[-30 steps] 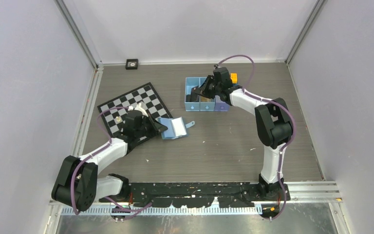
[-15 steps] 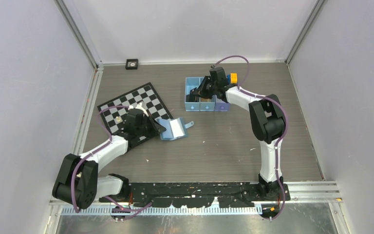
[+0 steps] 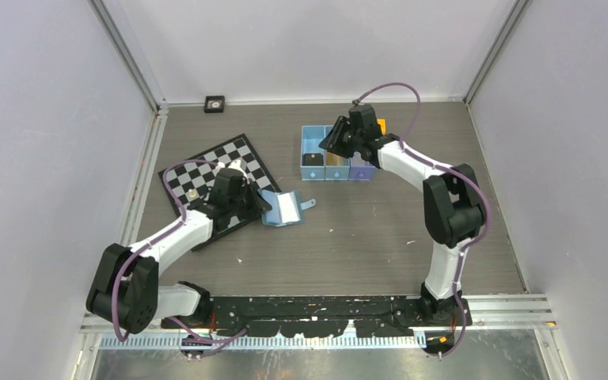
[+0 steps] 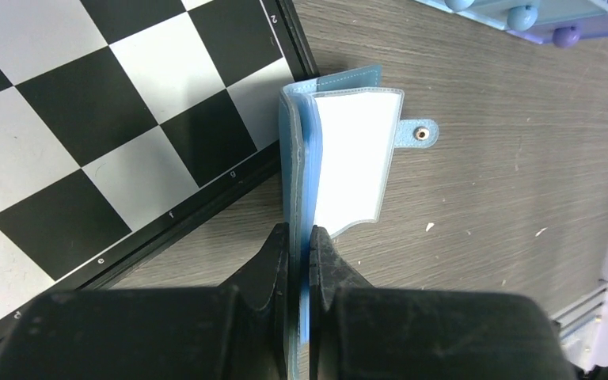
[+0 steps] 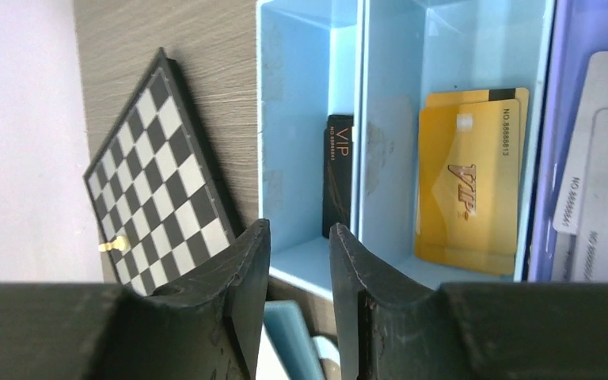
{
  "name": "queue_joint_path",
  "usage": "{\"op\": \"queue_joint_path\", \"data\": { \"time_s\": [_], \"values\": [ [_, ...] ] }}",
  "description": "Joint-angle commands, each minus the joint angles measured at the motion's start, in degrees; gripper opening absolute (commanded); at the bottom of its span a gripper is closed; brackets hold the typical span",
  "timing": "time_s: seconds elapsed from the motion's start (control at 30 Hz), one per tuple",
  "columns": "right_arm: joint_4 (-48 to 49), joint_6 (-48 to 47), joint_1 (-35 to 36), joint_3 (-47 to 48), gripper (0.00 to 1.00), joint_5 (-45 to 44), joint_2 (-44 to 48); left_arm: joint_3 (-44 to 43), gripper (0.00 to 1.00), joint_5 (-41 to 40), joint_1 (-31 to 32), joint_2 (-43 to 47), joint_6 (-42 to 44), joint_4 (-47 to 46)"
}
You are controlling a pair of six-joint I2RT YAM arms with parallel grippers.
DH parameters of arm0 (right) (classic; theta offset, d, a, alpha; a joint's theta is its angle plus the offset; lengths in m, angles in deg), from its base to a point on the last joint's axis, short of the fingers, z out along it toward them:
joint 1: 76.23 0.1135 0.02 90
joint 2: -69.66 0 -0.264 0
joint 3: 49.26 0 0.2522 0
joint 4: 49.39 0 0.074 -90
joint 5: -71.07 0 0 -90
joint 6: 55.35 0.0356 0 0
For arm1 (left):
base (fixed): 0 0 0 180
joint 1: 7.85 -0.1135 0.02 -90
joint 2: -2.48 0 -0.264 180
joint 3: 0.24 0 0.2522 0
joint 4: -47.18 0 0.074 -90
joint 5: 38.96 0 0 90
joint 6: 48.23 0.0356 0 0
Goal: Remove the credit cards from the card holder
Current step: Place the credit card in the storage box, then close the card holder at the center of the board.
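Observation:
The card holder (image 3: pixel 283 208) is a small blue wallet standing half open on the table beside the chessboard. My left gripper (image 3: pixel 264 206) is shut on its blue edge (image 4: pixel 296 166), and a white panel (image 4: pixel 352 158) shows inside. My right gripper (image 3: pixel 329 143) hovers open over the blue tray (image 3: pixel 313 176) with nothing between its fingers (image 5: pixel 299 231). A black credit card (image 5: pixel 338 174) lies in the tray's left compartment. Gold cards (image 5: pixel 467 182) lie in the middle one and pale whitish cards (image 5: pixel 602 182) in the purple one.
The chessboard (image 3: pixel 218 170) lies left of the holder with small pale pieces (image 3: pixel 195 192) on it. A yellow-orange block (image 3: pixel 380 125) sits by the tray's back right corner. A small black square object (image 3: pixel 214 103) rests at the back wall.
My right gripper has opened and lifted slightly above the tray. The black card now lies uncovered in the left compartment. My left gripper keeps its hold on the holder.

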Motion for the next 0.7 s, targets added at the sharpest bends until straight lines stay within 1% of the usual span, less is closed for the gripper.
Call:
{"op": "queue_joint_path", "data": {
  "time_s": [0.0,0.1,0.23,0.33,0.43,0.47,0.5,0.57,0.67],
  "values": [
    [1.8,-0.4,-0.1,-3.6,0.39,-2.7,9.7,-4.3,0.06,-6.3,2.5,0.4,4.8,5.4],
    [2.5,0.3,-0.1,-7.0,0.39,-2.2,14.0,-6.6,0.10,-8.6,4.7,-0.8,6.8,8.8],
    [2.3,0.8,0.0,-13.4,0.40,-1.5,21.8,-11.8,0.10,-11.8,8.6,-5.6,9.6,14.0],
    [2.5,0.6,0.1,-20.8,0.39,-1.0,29.6,-15.0,0.09,-11.4,11.9,-9.9,11.2,15.4],
    [2.9,0.1,0.2,-27.5,0.39,-1.9,38.3,-17.3,0.10,-9.8,13.6,-13.6,11.8,16.1],
    [3.6,0.2,0.2,-29.7,0.38,-2.1,40.6,-18.1,0.11,-10.5,14.3,-14.7,12.0,16.9],
    [4.6,0.3,0.2,-31.7,0.38,-2.3,42.6,-19.0,0.12,-11.7,14.8,-15.6,12.1,18.1],
    [7.3,0.7,0.2,-35.2,0.38,-2.7,45.1,-20.5,0.18,-14.1,16.2,-16.7,12.4,20.1],
    [8.1,1.1,0.2,-36.1,0.38,-1.8,45.5,-21.3,0.33,-14.1,17.5,-17.0,12.4,20.7]
  ]
}}
